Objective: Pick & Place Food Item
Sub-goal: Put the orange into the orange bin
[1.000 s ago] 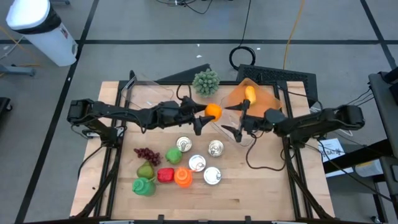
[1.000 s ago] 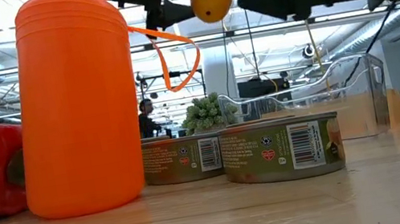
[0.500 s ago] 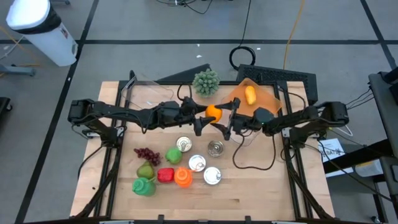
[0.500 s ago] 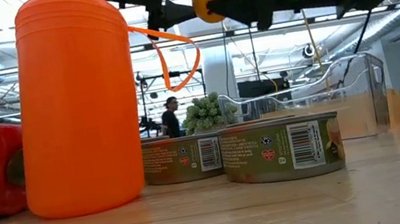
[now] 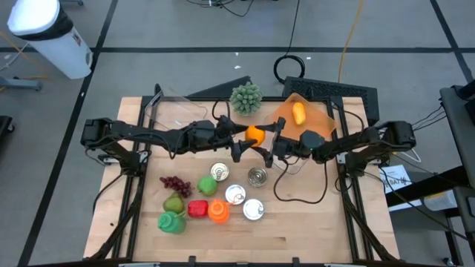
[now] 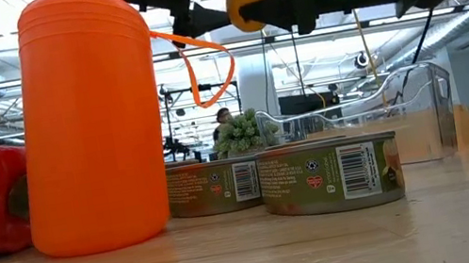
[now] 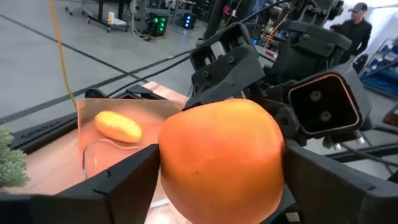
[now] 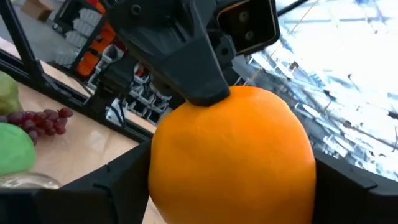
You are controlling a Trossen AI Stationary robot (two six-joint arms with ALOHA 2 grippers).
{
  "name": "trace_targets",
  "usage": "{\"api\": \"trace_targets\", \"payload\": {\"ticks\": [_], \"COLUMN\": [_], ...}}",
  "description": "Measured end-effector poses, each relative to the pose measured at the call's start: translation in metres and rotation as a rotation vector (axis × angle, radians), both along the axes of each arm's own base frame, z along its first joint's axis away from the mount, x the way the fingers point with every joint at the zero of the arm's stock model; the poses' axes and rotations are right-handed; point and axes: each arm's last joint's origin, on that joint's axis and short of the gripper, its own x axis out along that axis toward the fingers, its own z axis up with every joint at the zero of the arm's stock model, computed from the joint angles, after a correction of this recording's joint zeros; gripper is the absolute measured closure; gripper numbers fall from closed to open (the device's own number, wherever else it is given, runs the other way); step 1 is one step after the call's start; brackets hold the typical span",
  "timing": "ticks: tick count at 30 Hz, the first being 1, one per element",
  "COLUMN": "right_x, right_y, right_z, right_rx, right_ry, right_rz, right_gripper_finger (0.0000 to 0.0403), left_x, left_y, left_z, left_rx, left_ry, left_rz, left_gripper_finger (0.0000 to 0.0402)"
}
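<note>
Holding: the left gripper [image 5: 246,138] and the right gripper [image 5: 265,141] meet in mid-air over the desk [image 5: 312,222], both around one orange [image 5: 254,134].
Left gripper: a finger [image 7: 118,186] on each side of the orange [image 7: 221,163], opening to let it go.
Right gripper: its fingers [image 8: 112,186] flank the same orange [image 8: 233,155]; whether they press on it I cannot tell.
Orange: up between the two grippers, clear of the desk, seen high in the low view [image 6: 244,4].
Below the grippers: four tins [image 5: 236,194] standing on the desk.
Behind the right gripper: an orange tray [image 5: 315,119] with a yellow fruit [image 5: 298,113] in it.
Behind the left gripper: a green spiky ball [image 5: 246,98].
Farther out, beyond the tins: grapes [image 5: 175,182], a red pepper [image 5: 197,209], an orange bottle [image 5: 218,212].
</note>
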Motion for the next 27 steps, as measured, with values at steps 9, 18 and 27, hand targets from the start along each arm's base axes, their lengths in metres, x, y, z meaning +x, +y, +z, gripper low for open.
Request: {"api": "trace_targets", "payload": {"ticks": [9, 18, 27], "right_x": [-0.003, -0.037, -0.093], "right_y": [0.006, -0.006, -0.062], "right_z": [-0.006, 0.003, -0.017], "right_rx": [0.082, 0.224, 0.404], "right_ry": [0.107, 0.146, 0.05], "right_rz": [-0.048, -0.185, -0.469], "right_gripper_finger": [0.0091, 0.0091, 0.0091], "left_x": [-0.016, -0.057, -0.059], "left_y": [0.006, 0.007, 0.01], "left_z": [0.017, 0.041, 0.026], "left_rx": [0.095, 0.32, 0.284], "left_ry": [0.029, 0.197, 0.339], "left_rz": [0.004, -0.027, 0.013], "left_gripper_finger": [0.0027, 0.0033, 0.0029]}}
